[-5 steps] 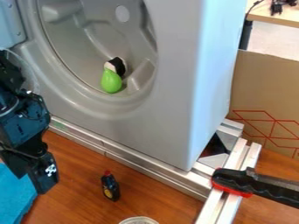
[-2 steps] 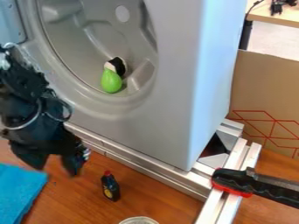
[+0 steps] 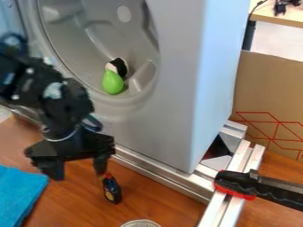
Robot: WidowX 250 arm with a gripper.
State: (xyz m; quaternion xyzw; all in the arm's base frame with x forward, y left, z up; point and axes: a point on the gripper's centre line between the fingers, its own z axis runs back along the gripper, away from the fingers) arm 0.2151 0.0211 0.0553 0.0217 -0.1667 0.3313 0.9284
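The black gripper (image 3: 78, 170) hangs at the left over the wooden table, its two fingers spread apart with nothing between them. Its right finger is close to the red cap of a small dark bottle (image 3: 112, 189), which stands upright on the table; whether they touch I cannot tell. A green rounded object (image 3: 112, 82) lies in the round recess of the grey machine, against a black-and-white item (image 3: 119, 66). On the table at the lower left lies a blue cloth (image 3: 22, 190).
The grey machine housing (image 3: 177, 102) rises behind the table, with metal rails (image 3: 160, 175) along its foot. A black-and-red clamp handle (image 3: 242, 185) juts in at right. A round clear item (image 3: 141, 223) is at the bottom edge; cardboard (image 3: 269, 97) stands at right.
From the left edge the arm and gripper have moved right, closer to the bottle, and both fingers now show spread. The bottle, green object and cloth look unmoved.
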